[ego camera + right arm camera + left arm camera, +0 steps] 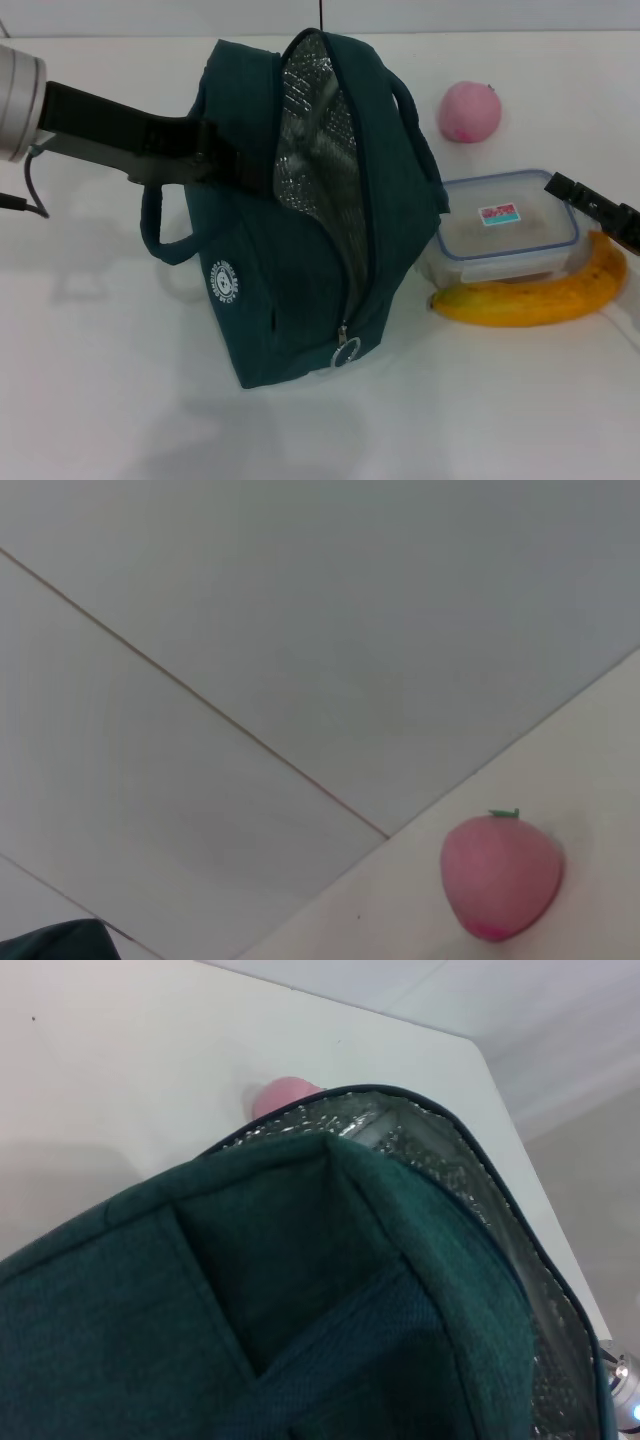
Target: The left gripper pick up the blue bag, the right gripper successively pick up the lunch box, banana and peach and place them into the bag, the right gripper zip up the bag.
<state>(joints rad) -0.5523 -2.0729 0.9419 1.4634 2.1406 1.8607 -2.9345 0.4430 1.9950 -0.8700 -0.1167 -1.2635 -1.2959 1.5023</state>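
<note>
The blue bag [300, 230] stands on the white table with its zip open and its silver lining showing. My left gripper [203, 150] is shut on the bag's upper left side by a handle. The bag fills the lower part of the left wrist view [250, 1320]. The clear lunch box [510, 228] with a blue-rimmed lid lies right of the bag. The banana [540, 297] lies against its near side. The pink peach [470, 112] sits behind the box and also shows in the right wrist view [500, 875]. My right gripper [598, 208] hovers at the box's right end.
The white table [120, 400] stretches in front of and left of the bag. The bag's loose handle [165, 235] hangs on its left side. The zip pull [346, 352] hangs at the bag's near lower end. A wall stands beyond the table's far edge.
</note>
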